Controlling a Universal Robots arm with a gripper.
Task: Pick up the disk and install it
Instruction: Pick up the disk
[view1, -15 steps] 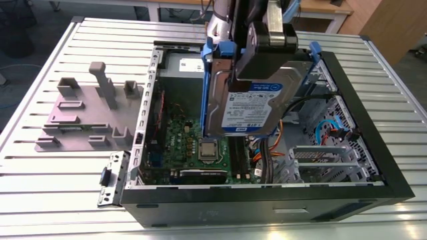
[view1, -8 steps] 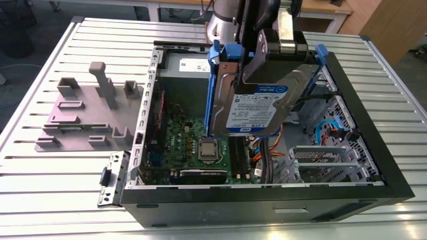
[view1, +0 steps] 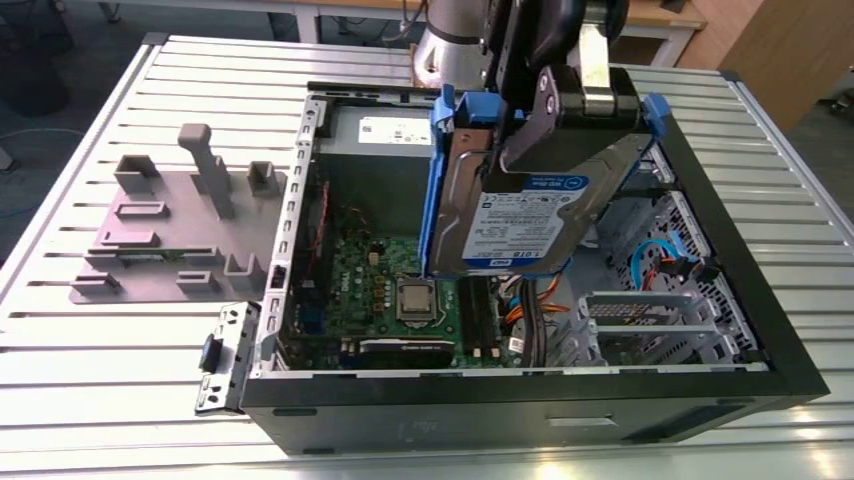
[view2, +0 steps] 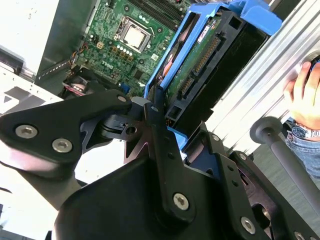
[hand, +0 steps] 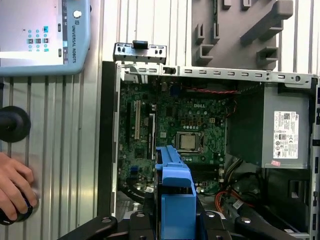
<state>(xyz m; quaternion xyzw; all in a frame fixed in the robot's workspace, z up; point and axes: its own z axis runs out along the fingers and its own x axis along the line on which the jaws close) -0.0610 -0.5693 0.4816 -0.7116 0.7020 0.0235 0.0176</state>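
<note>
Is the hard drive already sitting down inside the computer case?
No. In the exterior view the hard drive in its blue frame hangs from the gripper, tilted on edge above the open computer case.

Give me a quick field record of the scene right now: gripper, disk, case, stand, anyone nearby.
gripper: gripper shut on the disk, held above the open case
disk: disk in its blue bracket, tilted on edge, lifted clear of the motherboard
case: computer case lying open on the slatted table, side panel off
stand: grey stand at the exterior view's left of the case, nothing on it
person: a hand rests on the table edge in the first wrist view
</note>
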